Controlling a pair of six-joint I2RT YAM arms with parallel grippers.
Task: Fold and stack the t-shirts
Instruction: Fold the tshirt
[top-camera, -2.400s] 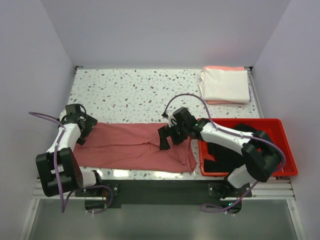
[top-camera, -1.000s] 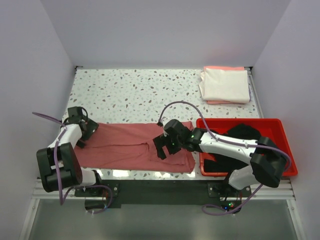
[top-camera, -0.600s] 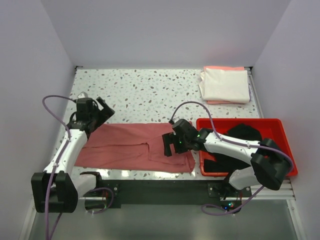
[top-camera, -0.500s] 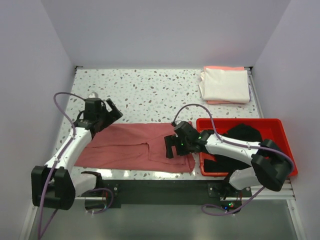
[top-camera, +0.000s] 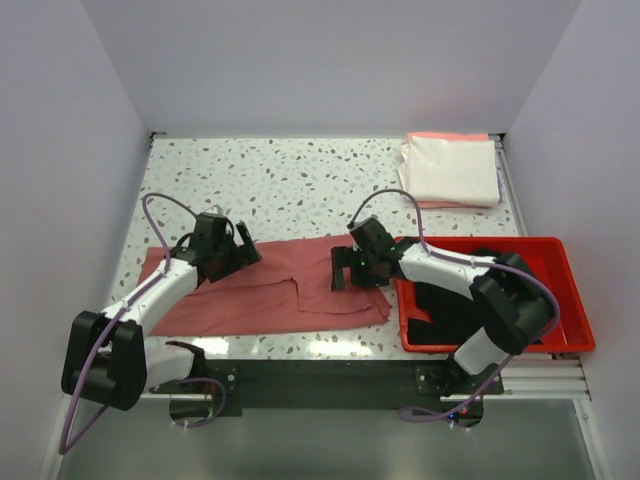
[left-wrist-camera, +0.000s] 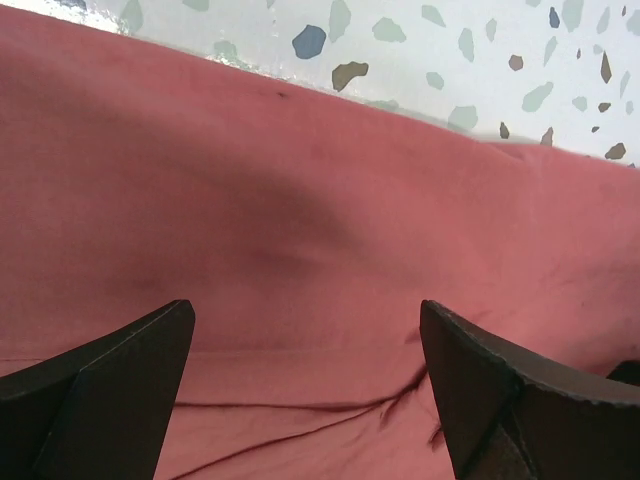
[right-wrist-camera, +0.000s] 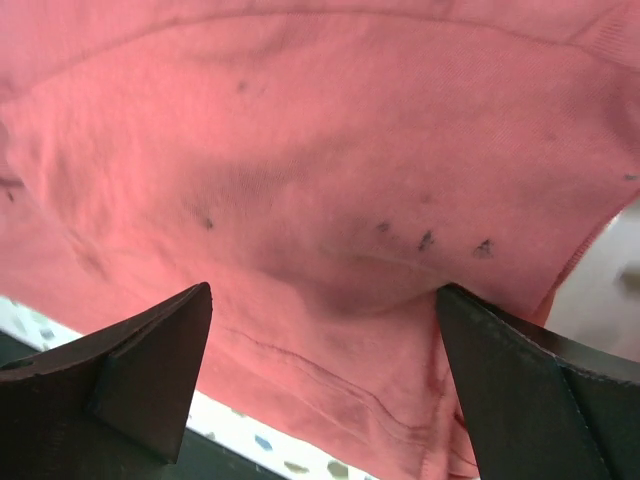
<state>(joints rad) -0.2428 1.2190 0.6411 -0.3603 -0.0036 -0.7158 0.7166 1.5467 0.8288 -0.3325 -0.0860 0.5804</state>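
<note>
The rose-red t-shirt (top-camera: 270, 292) lies spread flat along the near half of the table, folded into a long band. My left gripper (top-camera: 244, 256) hovers open over its left-middle part; in the left wrist view only red cloth (left-wrist-camera: 300, 220) lies between the fingers (left-wrist-camera: 110, 385). Over the shirt's right end my right gripper (top-camera: 341, 273) is open too, with cloth (right-wrist-camera: 300, 150) below and nothing held. A folded cream-white t-shirt (top-camera: 450, 168) rests on a peach-pink one (top-camera: 447, 137) at the back right. The black t-shirt (top-camera: 455, 305) sits crumpled in the red tray (top-camera: 585, 335).
The speckled table (top-camera: 290, 185) stretches behind the red shirt to the back wall. The red tray stands at the near right, against the shirt's right end. White walls close in both sides. A dark rail (top-camera: 320, 375) runs along the near edge.
My left gripper has travelled from the shirt's far left end rightward to its left-middle. The right gripper has come down a little and turned. Both stayed open.
</note>
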